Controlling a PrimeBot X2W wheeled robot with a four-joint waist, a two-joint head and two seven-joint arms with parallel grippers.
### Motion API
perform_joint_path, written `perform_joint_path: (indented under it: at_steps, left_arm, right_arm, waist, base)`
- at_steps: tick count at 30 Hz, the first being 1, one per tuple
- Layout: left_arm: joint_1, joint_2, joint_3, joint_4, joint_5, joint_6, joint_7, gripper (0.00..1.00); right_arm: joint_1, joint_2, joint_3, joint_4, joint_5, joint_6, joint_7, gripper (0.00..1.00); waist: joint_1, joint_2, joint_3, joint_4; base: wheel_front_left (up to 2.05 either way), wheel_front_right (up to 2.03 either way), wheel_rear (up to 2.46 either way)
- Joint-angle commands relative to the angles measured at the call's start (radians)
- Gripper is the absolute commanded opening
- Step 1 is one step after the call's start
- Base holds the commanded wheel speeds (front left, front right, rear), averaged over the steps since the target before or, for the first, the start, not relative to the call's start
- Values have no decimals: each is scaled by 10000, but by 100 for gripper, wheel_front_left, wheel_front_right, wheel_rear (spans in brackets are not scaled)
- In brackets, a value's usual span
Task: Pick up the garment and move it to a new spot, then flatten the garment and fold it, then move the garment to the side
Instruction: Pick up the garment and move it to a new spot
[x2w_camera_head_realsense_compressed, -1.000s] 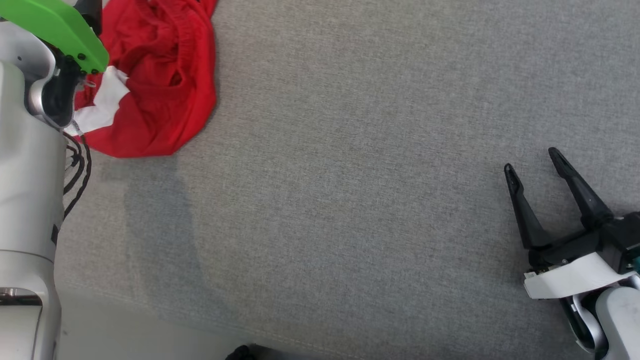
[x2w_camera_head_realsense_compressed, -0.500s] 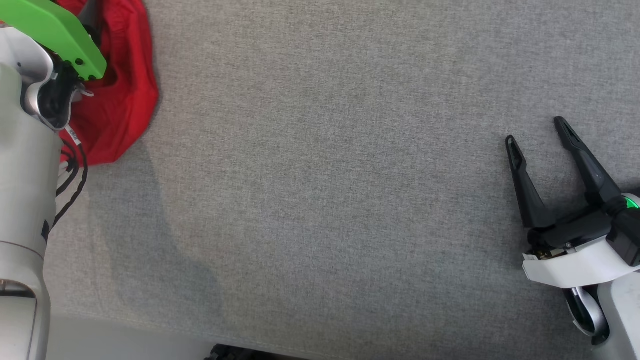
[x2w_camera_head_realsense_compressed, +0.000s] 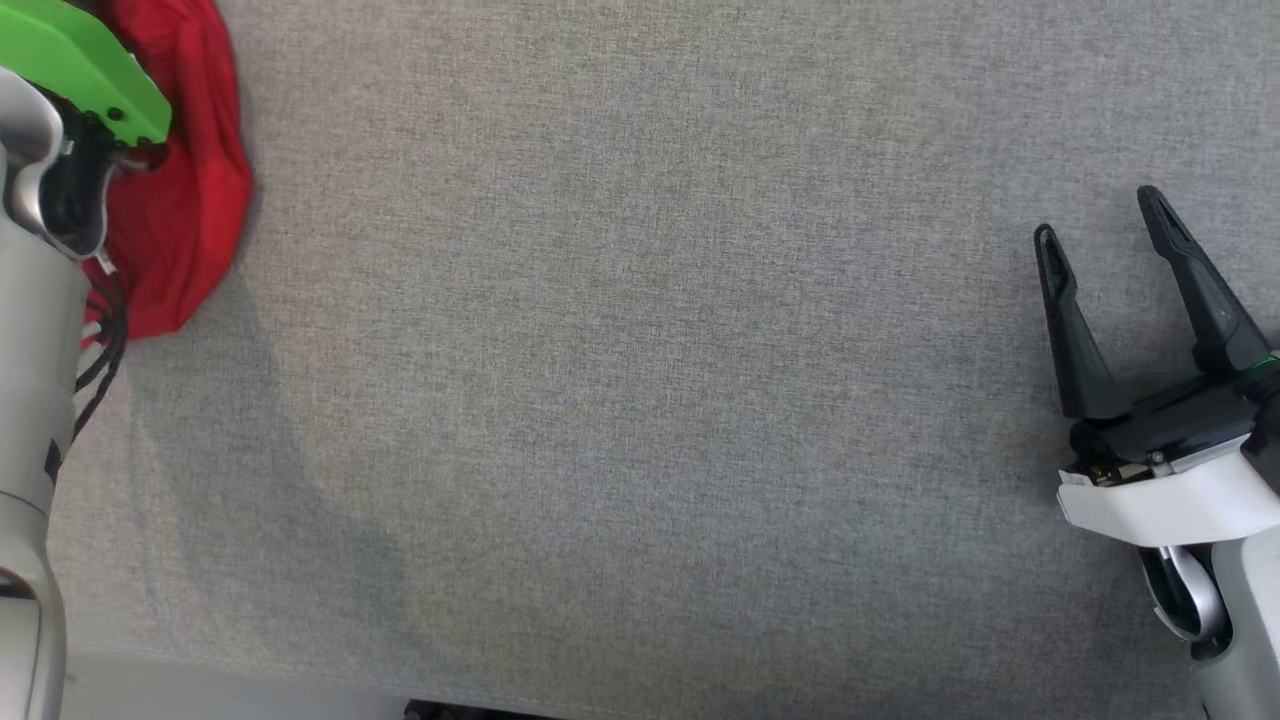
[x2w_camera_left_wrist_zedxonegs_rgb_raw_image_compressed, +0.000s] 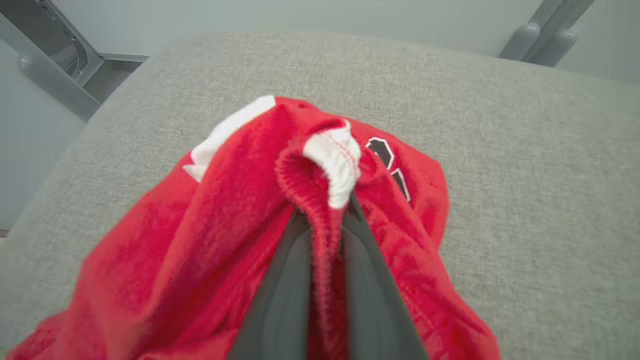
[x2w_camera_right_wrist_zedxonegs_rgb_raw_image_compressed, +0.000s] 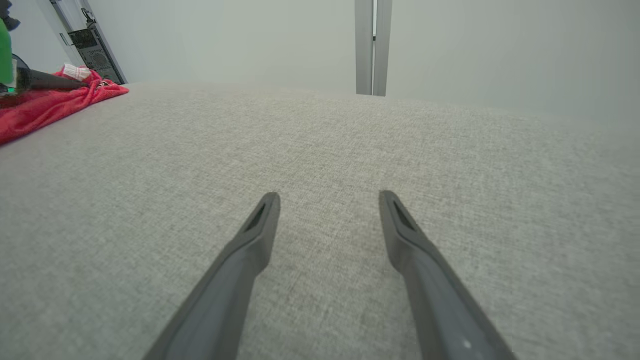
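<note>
The garment is red with white trim and lies bunched at the far left of the grey padded surface. In the left wrist view the garment is heaped around my left gripper, which is shut on a fold of its red and white elastic hem. A green cover on my left arm hides that gripper in the head view. My right gripper stands open over bare surface at the right, far from the cloth. In the right wrist view the right gripper is open and the garment shows far left.
The grey surface's near edge runs along the bottom of the head view, with pale floor beyond it. Metal frame posts stand past the far edge. A dark cabinet sits in the background at the far left.
The head camera has swung right, so the garment sits further left in the picture. My left gripper has closed on the garment's hem. The right gripper stays open.
</note>
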Motion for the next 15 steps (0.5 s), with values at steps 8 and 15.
perform_joint_path:
  at_steps: [8,15]
  left_arm:
    - [271,518,-672,-1664,-550,6,-1697,0]
    - [834,998,-1531,-3722,-660,6,-1976,0]
  right_arm:
    - [-207,424,-46,281,80,-32,34,100]
    - [-62,992,67,404,-101,-32,33,100]
  waist:
    - [0,-1,-1251,-184]
    - [0,-1,-2599,-875]
  base:
    - [0,0,0]
    - [0,0,0]
